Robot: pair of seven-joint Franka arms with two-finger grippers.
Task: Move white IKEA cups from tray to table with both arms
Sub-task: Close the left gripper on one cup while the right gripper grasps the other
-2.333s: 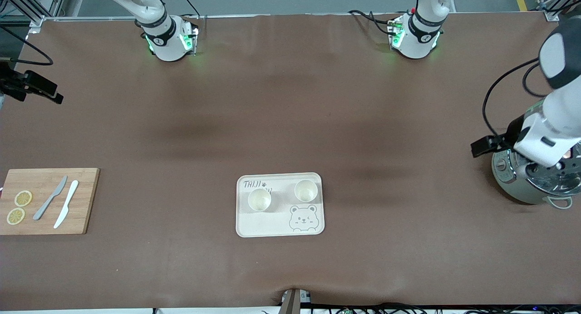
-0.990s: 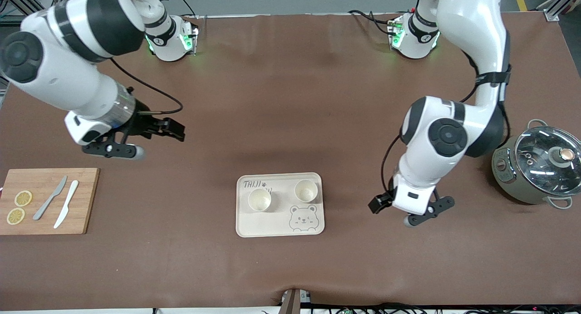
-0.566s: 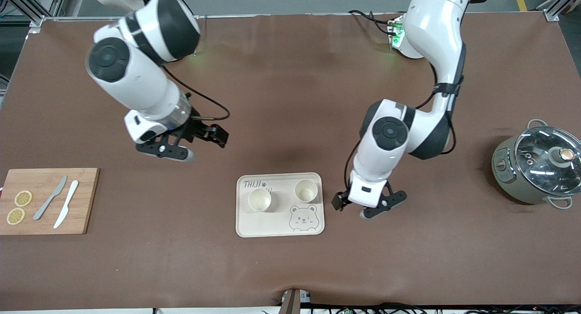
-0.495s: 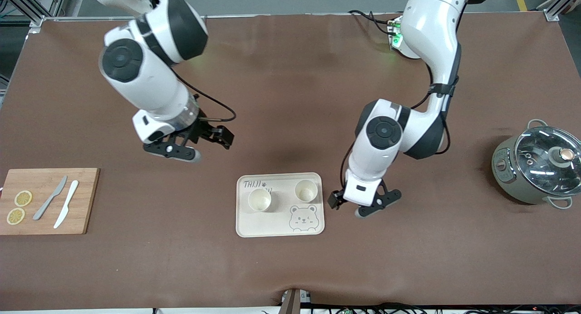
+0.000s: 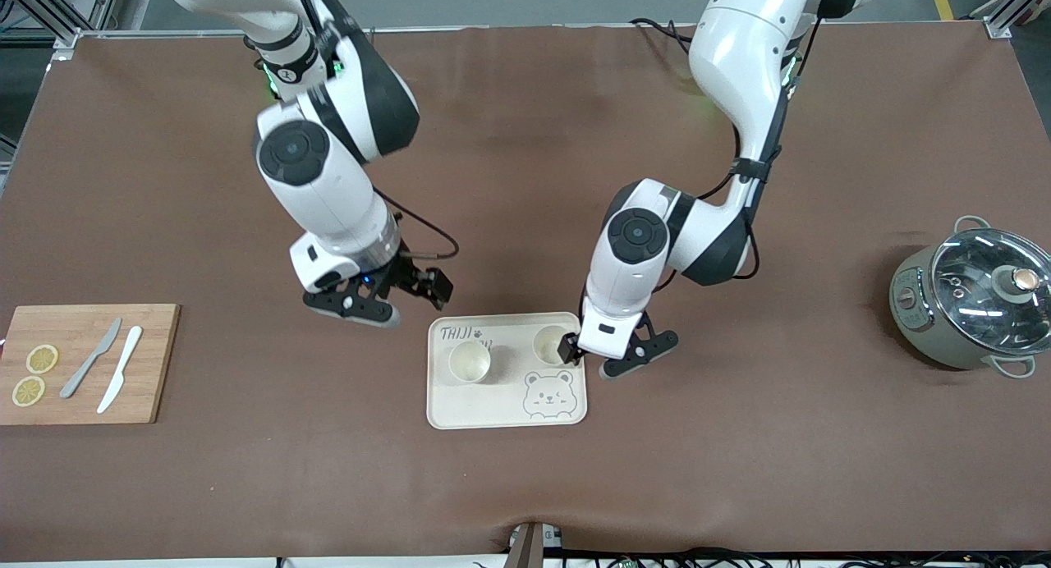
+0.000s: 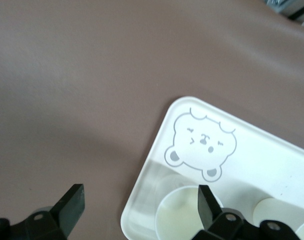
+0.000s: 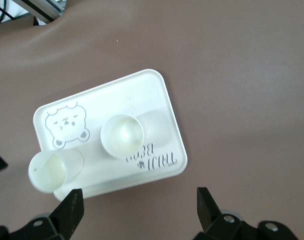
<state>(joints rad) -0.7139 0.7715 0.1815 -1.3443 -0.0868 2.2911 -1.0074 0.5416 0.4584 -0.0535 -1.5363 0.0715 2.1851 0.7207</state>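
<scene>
On the tray [image 5: 460, 412], the two white IKEA cups [image 5: 470, 361] stand upright and apart. They look light, rigid, smooth and probably breakable, so a pinch across the rim or wall seems wisest. The left gripper [image 5: 608, 356] hangs open-fingered at the tray's edge beside one cup [image 5: 551, 345]; the right gripper [image 5: 392, 299], also open, hovers over the table [image 5: 739, 469] just off the tray's corner.

left claw [image 5: 617, 356] open, right claw [image 5: 379, 302] open

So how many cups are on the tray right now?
2, both on the tray: one cup near the lettering, the other cup toward the left arm's end, beside the left claw.
</scene>
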